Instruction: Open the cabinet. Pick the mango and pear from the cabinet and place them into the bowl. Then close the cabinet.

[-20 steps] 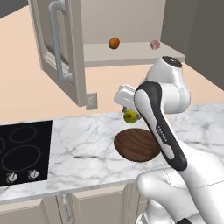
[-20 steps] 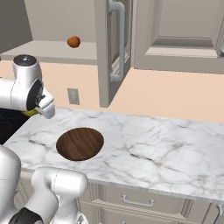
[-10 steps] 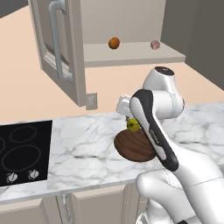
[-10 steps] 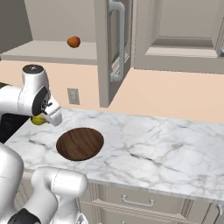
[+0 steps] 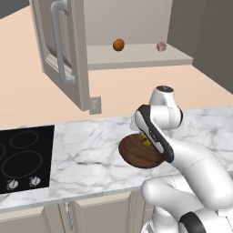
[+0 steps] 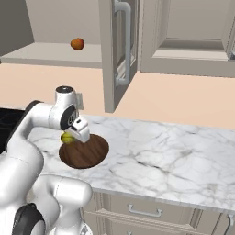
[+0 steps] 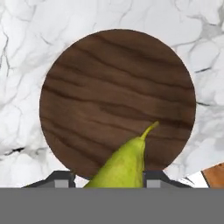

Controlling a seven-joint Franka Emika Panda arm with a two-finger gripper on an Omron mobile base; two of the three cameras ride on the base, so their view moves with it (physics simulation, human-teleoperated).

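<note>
my gripper (image 7: 113,180) sits at the bottom centre of the hand view, its two dark finger tips (image 7: 61,178) spread partway and closed on a yellow-green pear (image 7: 122,166) that fills the gap between them, stem pointing toward the upper right. in the left base view the gripper (image 5: 144,139) is at the middle right of the frame, just above the far edge of the bowl (image 5: 136,154); in the right base view it (image 6: 69,137) is at the middle left, with the pear (image 6: 67,137) showing under my hand. the bowl (image 7: 117,87) is a round dark brown wooden dish with visible grain, resting on the white marble counter (image 5: 91,154), and it takes up the centre of the hand view directly below the pear. the cabinet (image 5: 132,57) is in the upper part of the left base view with its door (image 5: 61,50) swung open toward the upper left. on its shelf rests an orange-red mango (image 5: 119,44), and near it to the right a small pinkish object (image 5: 161,46). in the right base view the mango (image 6: 77,43) is in the upper left. a black cooktop (image 5: 22,157) lies at the lower left of the left base view.
</note>
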